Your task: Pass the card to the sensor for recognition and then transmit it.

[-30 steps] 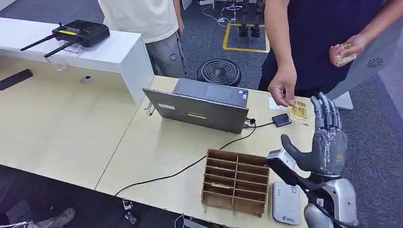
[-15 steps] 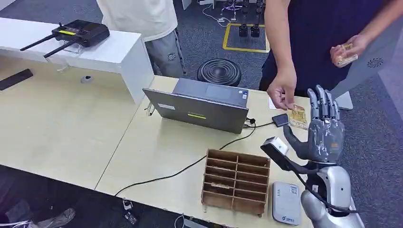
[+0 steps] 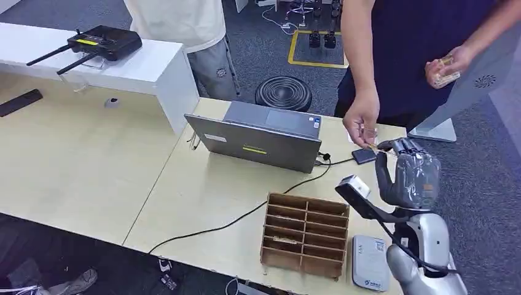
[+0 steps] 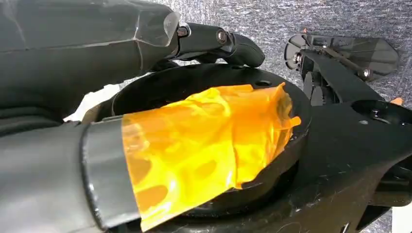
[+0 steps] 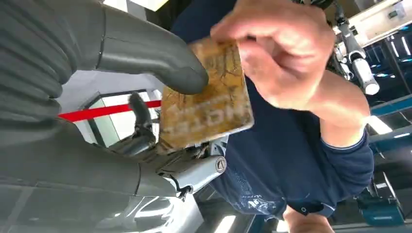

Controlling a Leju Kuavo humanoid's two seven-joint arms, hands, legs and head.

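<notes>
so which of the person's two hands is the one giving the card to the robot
The lower hand, pressing the card into the right hand. The raised hand holds other cards.

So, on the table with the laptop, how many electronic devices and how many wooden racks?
Electronic devices: 3 (grey laptop, small black square reader, white box-shaped unit)
Brown wooden slotted racks: 1
Total: 4

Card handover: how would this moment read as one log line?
card | robot hand closing on it | person's hand also holding it | sensor unused
</notes>
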